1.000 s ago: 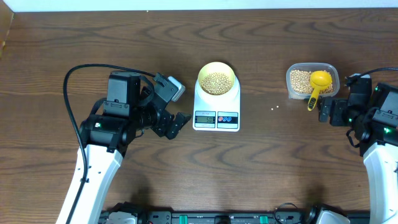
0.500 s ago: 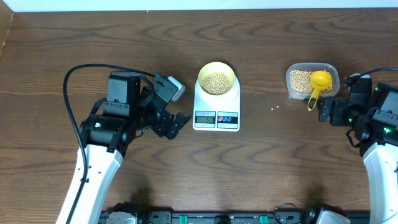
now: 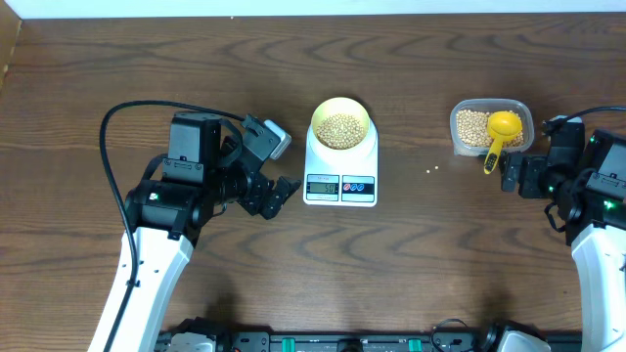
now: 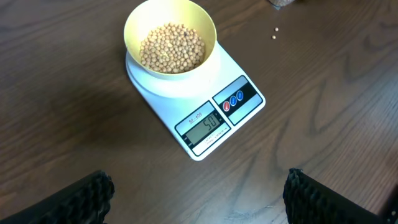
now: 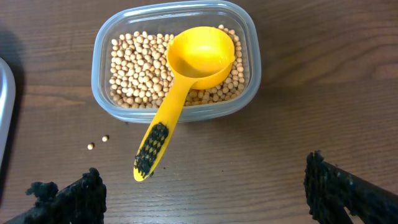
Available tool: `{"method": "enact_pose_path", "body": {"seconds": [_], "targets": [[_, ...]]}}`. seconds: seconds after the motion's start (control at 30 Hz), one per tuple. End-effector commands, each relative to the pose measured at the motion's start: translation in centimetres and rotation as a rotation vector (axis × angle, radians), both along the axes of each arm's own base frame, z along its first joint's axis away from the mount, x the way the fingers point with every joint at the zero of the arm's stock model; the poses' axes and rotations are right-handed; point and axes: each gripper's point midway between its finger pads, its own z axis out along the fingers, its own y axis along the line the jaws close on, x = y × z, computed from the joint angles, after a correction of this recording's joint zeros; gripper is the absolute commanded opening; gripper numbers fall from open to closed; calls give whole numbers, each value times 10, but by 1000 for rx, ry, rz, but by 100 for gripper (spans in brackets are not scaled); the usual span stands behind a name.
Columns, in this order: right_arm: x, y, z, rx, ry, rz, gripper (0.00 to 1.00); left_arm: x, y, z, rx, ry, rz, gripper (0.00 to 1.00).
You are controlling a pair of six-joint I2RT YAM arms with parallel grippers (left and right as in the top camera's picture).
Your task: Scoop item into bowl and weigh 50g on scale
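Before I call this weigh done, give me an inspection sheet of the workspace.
Surface: dark wood table.
Job's things: bowl of beans on the scale; display reads 50.
Clutter: container of beans, scoop resting in it; two stray beans beside it.
Grippers: left gripper open, empty; right gripper open, empty.
Cables: black cable loops left of the scale, not touching it.
Surroundings: pale strip beyond far edge.

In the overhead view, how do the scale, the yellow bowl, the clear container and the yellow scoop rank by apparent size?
1. scale
2. clear container
3. yellow bowl, clearly smaller
4. yellow scoop
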Motion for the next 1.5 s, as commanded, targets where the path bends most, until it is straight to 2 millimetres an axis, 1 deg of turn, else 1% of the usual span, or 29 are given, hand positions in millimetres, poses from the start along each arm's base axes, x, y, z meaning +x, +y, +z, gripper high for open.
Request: {"method": "enact_pose_path", "body": {"seconds": [0.0,0.13,0.2,0.4,0.63,0.73,0.97,1.17,1.47], "targets": [[-1,2,0,-10,-1,16,99,-4,-1,-4,3,15,-16,89],[-1,2,0,-10,-1,16,99,-6,-1,-5,4,23,-16,89],[-1,2,0,-10,-1,16,99,-5,3,-5,18,23,7,89],[-1,2,0,-10,-1,16,99,2,29,1,35,50,270,89],[-1,2,0,-10,-1,16,99,4,44,28,50,-99,341,89],[-1,2,0,-10,-1,16,99,6,50,34,36,-171,379,89],[-1,2,0,-10,-1,16,99,7,56,31,-57,-319,441,90],[-1,2,0,-10,-1,16,99,-1,69,24,-161,-393,531,89],[-1,2,0,-10,-1,16,99,-17,87,31,-257,-588,597,89]]}}
